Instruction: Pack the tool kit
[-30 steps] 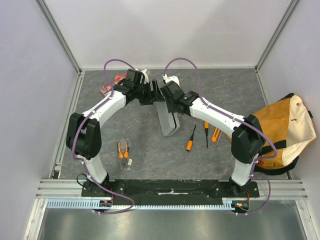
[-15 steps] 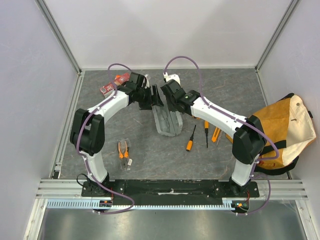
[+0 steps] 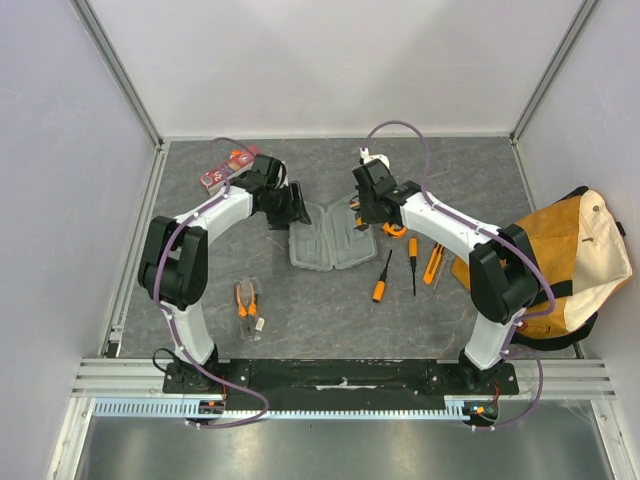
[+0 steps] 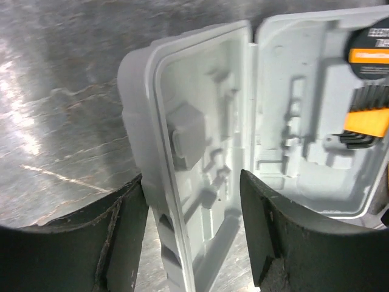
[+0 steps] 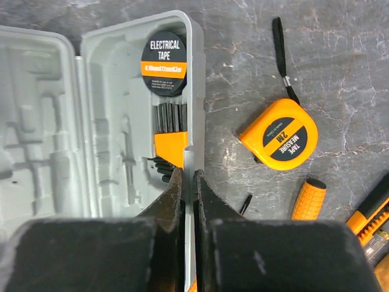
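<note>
The tool kit's grey case (image 3: 328,238) is open in a wide V mid-table, both moulded halves facing up. Its right half holds a black electrical tape roll (image 5: 164,59) and hex keys in an orange holder (image 5: 171,145). My left gripper (image 4: 191,182) is open, its jaws straddling the outer rim of the left half (image 4: 143,121). My right gripper (image 5: 188,173) is shut on the thin right rim of the case (image 5: 198,79). An orange tape measure (image 5: 281,135), an orange-handled screwdriver (image 3: 381,281), a thin screwdriver (image 3: 412,262) and a utility knife (image 3: 433,266) lie right of the case. Pliers (image 3: 246,299) lie front left.
A tan canvas bag (image 3: 560,262) with black straps fills the right edge of the table. Red-orange packets (image 3: 222,171) lie at the back left, behind my left arm. White walls enclose the grey table on three sides.
The case stood half folded between both grippers; now it is spread wider, but not yet flat. Both grippers have moved apart and down, and my left jaws have narrowed a little.
</note>
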